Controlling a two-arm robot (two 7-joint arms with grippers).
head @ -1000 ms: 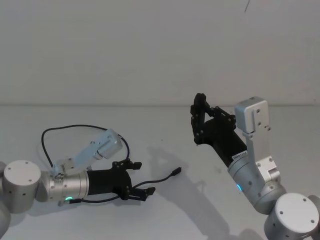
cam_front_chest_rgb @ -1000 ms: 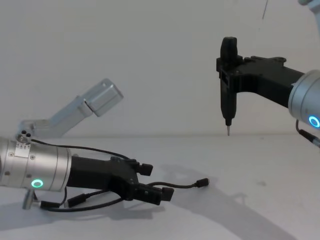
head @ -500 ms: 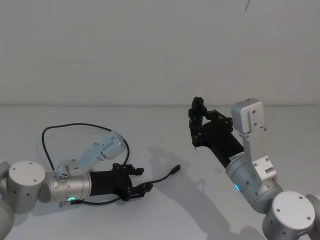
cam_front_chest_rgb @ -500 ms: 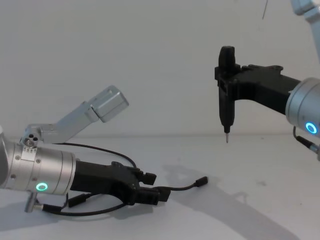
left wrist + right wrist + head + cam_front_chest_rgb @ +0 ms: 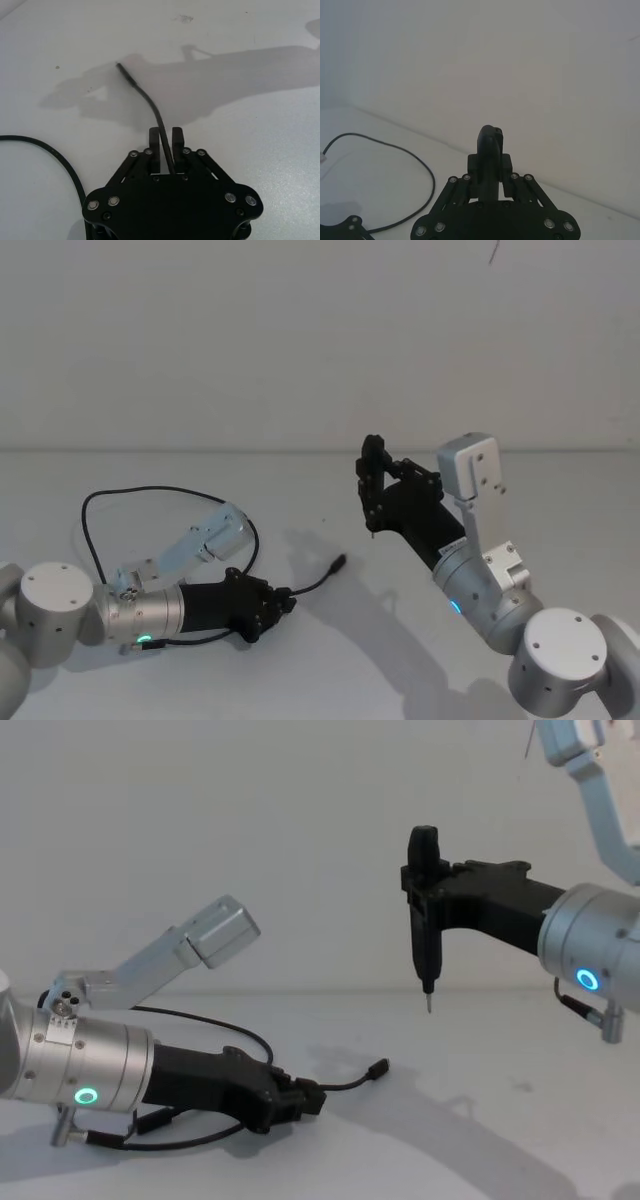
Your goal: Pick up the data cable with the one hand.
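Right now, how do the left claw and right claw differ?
Left claw is low at the table, nearly shut around the data cable; right claw is raised, shut on an upright black pointed tool. Both are black; only the right is closed.

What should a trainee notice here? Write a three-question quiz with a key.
1. True or false: the left pincer is shut on the data cable.
2. The right pincer holds: A) the cable's plug, B) a black pointed tool, C) nothing.
3. Fill in: the tool's tip points ___, above the table.
Key: 1 false; 2 B; 3 down.
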